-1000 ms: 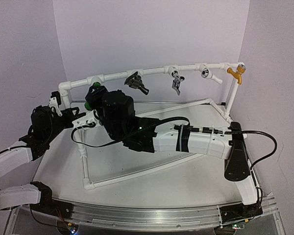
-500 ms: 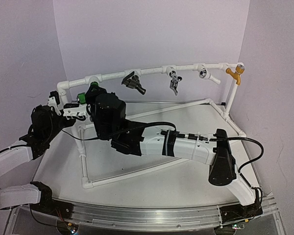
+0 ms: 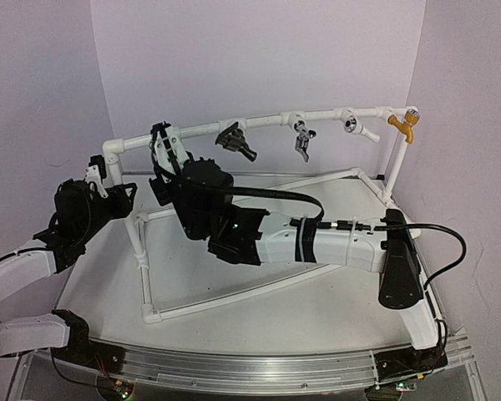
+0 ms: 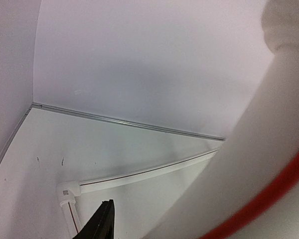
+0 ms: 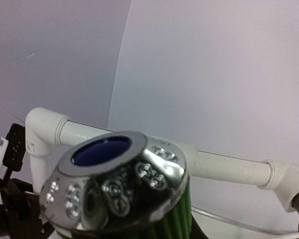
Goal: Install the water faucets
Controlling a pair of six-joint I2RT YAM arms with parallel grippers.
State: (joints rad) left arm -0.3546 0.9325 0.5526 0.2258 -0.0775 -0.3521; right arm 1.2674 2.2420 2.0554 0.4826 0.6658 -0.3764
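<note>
Right gripper [image 3: 163,149] clamped on green faucet [image 5: 120,191], silver studded end showing, beside white pipe frame [image 5: 224,167]; left gripper [image 3: 122,195] state indeterminate.

We record white shells on the left arm [image 3: 17,280] and the right arm [image 3: 342,242], black joint housings, and a black cable [image 3: 267,193] looped outside the right arm.

green faucet [image 5: 119,184]: ribbed green, silver studded end, blue inside | dark faucet [image 3: 236,140]: black | pipe frame [image 5: 229,167]: white
</note>
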